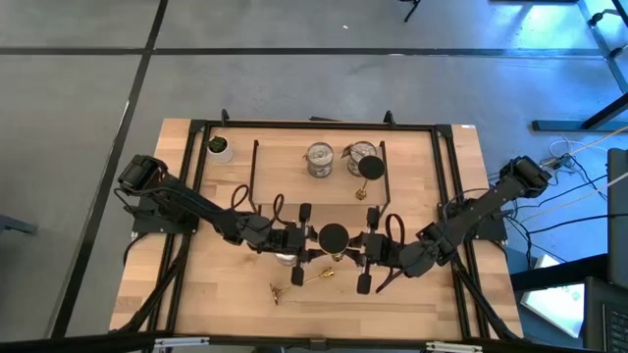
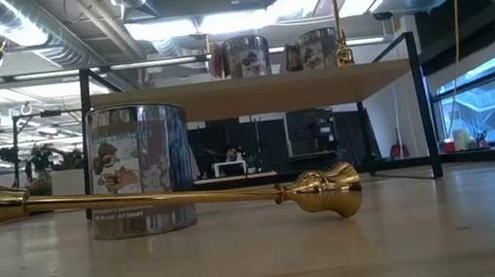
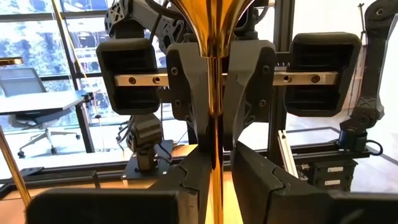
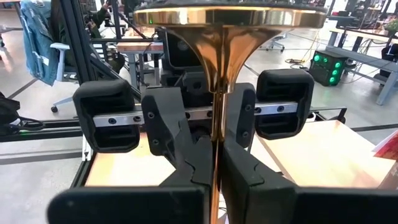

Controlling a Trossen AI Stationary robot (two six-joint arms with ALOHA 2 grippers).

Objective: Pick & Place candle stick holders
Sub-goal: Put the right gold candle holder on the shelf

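One gold-brass candle stick holder (image 1: pixel 334 236) is held upright in the air above the table's middle, its dark disc end up. My left gripper (image 1: pixel 314 239) and my right gripper (image 1: pixel 355 243) meet on it from either side, both shut on its stem. A second stick (image 1: pixel 320 277) lies on its side on the table near the front and also shows in the low view (image 2: pixel 168 197). A silvery cup (image 2: pixel 139 169) stands on the table behind it. A third stick (image 1: pixel 371 169) and two silvery cups (image 1: pixel 320 160) (image 1: pixel 361 155) stand on the rack shelf. My left gripper pinches the held stick's stem (image 3: pixel 214 186) between its two fingers. The fingers come level from the table's left and lie across the upright stem. The stick's lower end is hidden. My right gripper pinches the same stem (image 4: pixel 216 180) between its two fingers, below the flared disc end (image 4: pixel 224 18). Its fingers come level from the table's right, across the stem. The stick is held upright, disc end up.
A black wire rack (image 1: pixel 257 167) with a wooden shelf stands at the table's far middle. A small white pot with a green plant (image 1: pixel 219 147) stands at the far left. A black frame (image 1: pixel 191 176) runs around the table's sides.
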